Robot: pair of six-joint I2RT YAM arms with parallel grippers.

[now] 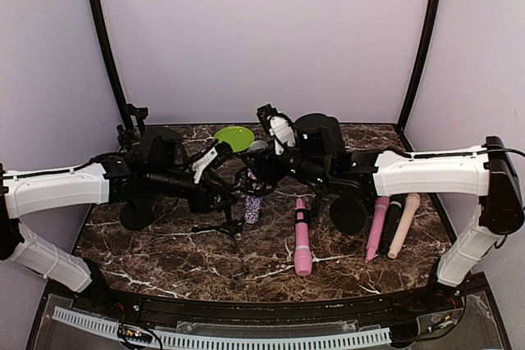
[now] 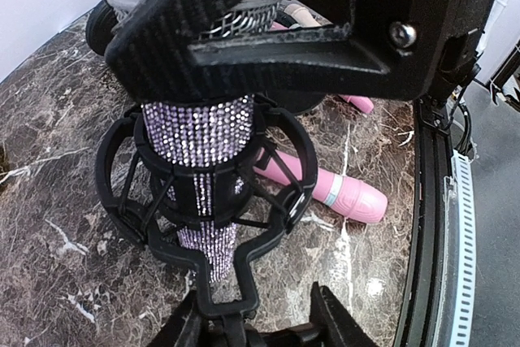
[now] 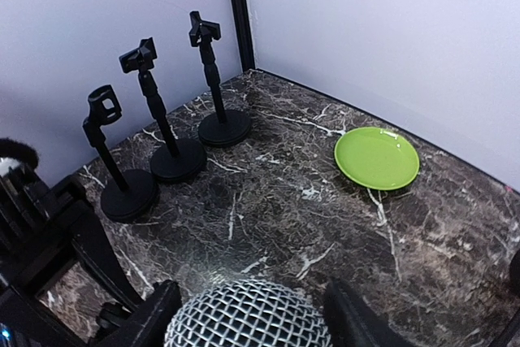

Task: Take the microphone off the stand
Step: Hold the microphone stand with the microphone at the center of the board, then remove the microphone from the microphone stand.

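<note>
The microphone (image 2: 199,132) has a body of lilac rhinestones and a silver mesh head (image 3: 248,314). It stands upright in the black ring cradle of the stand (image 2: 203,209) at the table's middle (image 1: 253,206). My right gripper (image 3: 252,318) is closing on the mesh head, a finger to each side. Its black finger (image 2: 244,30) crosses the top of the left wrist view. My left gripper (image 2: 256,327) is low at the stand's neck. Its two fingers are closed on the neck and grip it.
A pink microphone (image 1: 302,239) lies just right of the stand, also showing in the left wrist view (image 2: 341,193). Pink, black and beige microphones (image 1: 391,225) lie further right. A green plate (image 3: 377,158) sits at the back. Three empty black stands (image 3: 166,132) line the back left.
</note>
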